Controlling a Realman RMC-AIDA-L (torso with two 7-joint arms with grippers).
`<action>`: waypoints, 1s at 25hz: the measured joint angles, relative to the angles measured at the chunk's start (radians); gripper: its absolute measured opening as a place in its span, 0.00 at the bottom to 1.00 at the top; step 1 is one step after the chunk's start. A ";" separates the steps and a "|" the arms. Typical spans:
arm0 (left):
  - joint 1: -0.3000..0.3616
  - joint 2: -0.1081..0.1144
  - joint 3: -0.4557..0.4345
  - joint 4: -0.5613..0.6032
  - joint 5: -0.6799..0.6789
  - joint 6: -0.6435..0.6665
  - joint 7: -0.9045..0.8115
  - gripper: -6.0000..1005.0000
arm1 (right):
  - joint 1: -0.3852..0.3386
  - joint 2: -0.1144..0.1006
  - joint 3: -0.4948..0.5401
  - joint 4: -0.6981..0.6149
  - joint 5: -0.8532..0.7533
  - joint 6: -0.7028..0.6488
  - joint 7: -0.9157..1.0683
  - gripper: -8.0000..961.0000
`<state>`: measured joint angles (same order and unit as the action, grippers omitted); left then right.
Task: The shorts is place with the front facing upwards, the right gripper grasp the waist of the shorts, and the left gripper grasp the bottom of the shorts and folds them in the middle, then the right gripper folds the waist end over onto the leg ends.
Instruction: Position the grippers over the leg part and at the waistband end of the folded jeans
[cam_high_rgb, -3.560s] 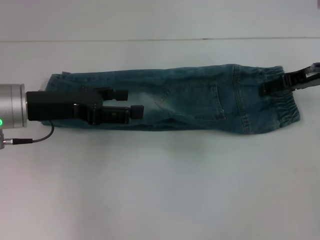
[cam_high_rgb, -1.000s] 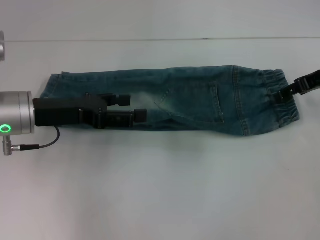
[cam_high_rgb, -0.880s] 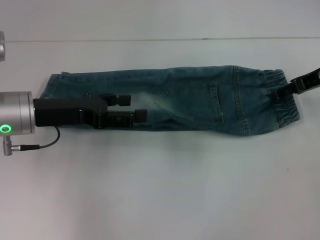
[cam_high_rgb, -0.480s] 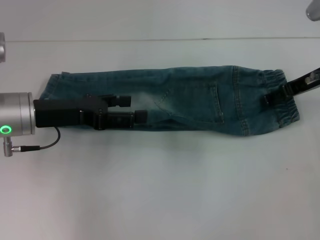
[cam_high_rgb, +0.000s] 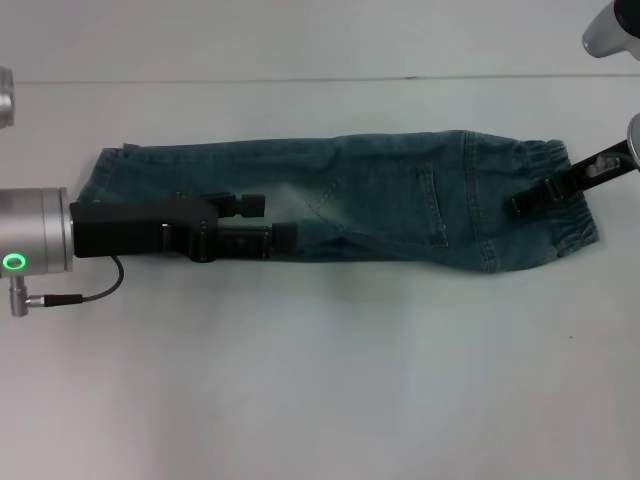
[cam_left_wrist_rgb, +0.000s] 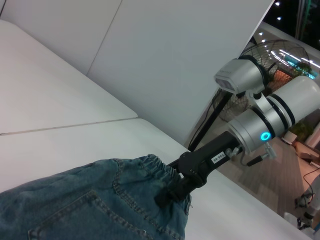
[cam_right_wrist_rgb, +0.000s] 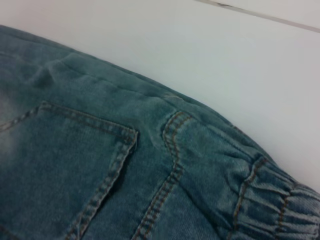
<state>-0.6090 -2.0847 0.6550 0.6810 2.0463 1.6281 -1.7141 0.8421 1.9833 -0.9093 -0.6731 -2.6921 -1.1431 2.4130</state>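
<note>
The shorts (cam_high_rgb: 350, 200) lie flat along the desk (cam_high_rgb: 320, 380), waist (cam_high_rgb: 565, 205) to the right, hems (cam_high_rgb: 100, 185) left. The left claw (cam_high_rgb: 275, 220), fingers apart and empty, is over the legs. The right claw (cam_high_rgb: 525, 200) meets the waist; grip unclear.

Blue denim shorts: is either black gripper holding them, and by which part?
Left gripper open, holding nothing; right gripper sits at the elastic waist, grip unclear.

White table (cam_high_rgb: 320, 380); fan (cam_left_wrist_rgb: 280, 55) behind.
</note>
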 joint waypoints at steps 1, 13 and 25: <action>0.000 0.000 0.000 0.000 0.000 0.000 -0.001 0.90 | -0.001 0.000 -0.001 0.000 0.000 0.003 0.000 0.91; -0.001 -0.001 0.000 -0.004 0.000 0.000 -0.005 0.90 | -0.012 -0.002 -0.002 0.001 -0.015 0.006 0.007 0.91; 0.000 -0.002 0.000 -0.011 0.000 -0.001 -0.003 0.89 | -0.013 0.007 0.004 -0.010 -0.009 -0.034 0.001 0.85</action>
<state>-0.6088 -2.0862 0.6545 0.6703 2.0463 1.6274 -1.7168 0.8293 1.9903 -0.9058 -0.6826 -2.7011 -1.1770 2.4143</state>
